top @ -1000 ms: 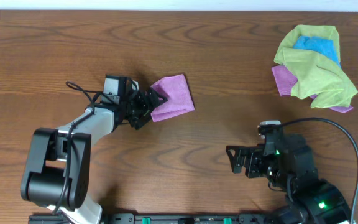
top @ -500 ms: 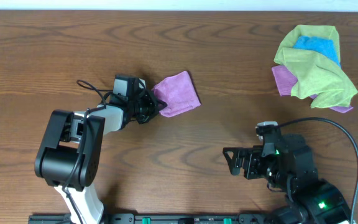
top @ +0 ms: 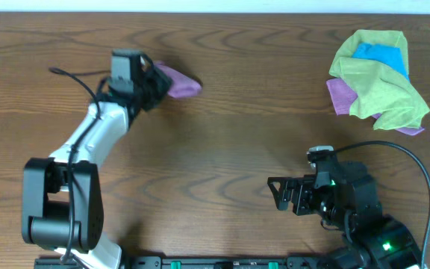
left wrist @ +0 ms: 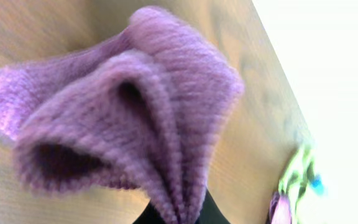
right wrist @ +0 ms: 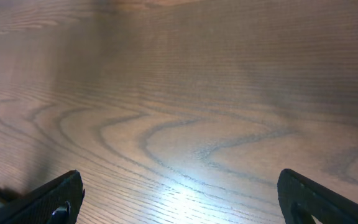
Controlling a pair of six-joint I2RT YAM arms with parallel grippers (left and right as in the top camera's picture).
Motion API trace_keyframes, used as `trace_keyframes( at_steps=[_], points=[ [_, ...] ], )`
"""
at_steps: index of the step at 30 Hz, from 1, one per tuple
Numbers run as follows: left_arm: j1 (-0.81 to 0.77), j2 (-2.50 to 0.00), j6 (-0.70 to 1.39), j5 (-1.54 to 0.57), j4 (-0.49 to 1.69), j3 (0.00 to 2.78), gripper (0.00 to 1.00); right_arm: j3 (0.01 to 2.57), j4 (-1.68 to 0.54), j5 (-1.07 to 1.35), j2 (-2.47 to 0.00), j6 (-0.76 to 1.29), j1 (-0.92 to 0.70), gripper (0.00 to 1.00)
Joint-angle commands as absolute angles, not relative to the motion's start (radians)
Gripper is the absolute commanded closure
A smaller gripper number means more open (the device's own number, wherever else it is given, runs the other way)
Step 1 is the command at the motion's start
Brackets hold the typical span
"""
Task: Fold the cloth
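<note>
Dark brown wood-grain table (top: 222, 149), with a pale strip of background along its far edge. Arms in view: 2. Cloths away from the pile: 1.

Left arm (top: 88, 138) reaches to the far left part of the table. Left gripper (top: 152, 81) is clamped on the purple cloth (top: 178, 82), which sticks out to the right of the claw as one small bunched lump. In the left wrist view the cloth is at the left and middle of the frame. It is gathered into 2 or 3 deep pleats that run down to the bottom edge, where the dark fingers (left wrist: 215, 214) pinch them. Whether any part of the cloth touches the wood: cannot tell.

Right arm (top: 364, 217) sits at the near right. Right gripper (top: 281, 193) points left with its jaws spread and nothing between them. The right wrist view shows 2 dark fingertips (right wrist: 61, 196), one in each bottom corner, wide apart, with bare wood between.

Pile (top: 379, 82) lies at the far right, well apart from both grippers. Visible in it:
- 1 green cloth (top: 383, 93), the largest, draped on top.
- 1 blue cloth (top: 379, 54), showing near the top.
- Purple fabric (top: 340, 96) at 2 spots, the left edge and the lower right edge. One piece or two: cannot tell.

The same pile shows small and blurred at the lower right of the left wrist view.
</note>
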State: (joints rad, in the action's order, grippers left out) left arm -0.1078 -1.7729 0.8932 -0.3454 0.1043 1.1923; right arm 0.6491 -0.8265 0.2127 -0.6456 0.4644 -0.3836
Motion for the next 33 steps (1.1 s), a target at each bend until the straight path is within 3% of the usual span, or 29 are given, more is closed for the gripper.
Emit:
trace_keyframes(
  at_steps=[1, 7, 24, 33],
  points=[
    [-0.083, -1.776, 0.859, -0.15, 0.131, 1.297, 0.94, 0.645, -0.828, 0.221, -0.641, 0.478, -0.372, 0.01],
    [-0.041, -1.79, 0.854, -0.008, 0.095, 1.352, 0.94, 0.645, -0.828, 0.221, -0.641, 0.478, -0.372, 0.01],
    [0.055, -2.012, 0.849, -0.019, -0.166, 1.353, 0.94, 0.645, -0.828, 0.221, -0.641, 0.478, -0.372, 0.01],
    [0.059, -2.075, 0.844, -0.018, -0.13, 1.353, 0.94, 0.645, -0.828, 0.221, -0.641, 0.478, -0.372, 0.01]
  ],
)
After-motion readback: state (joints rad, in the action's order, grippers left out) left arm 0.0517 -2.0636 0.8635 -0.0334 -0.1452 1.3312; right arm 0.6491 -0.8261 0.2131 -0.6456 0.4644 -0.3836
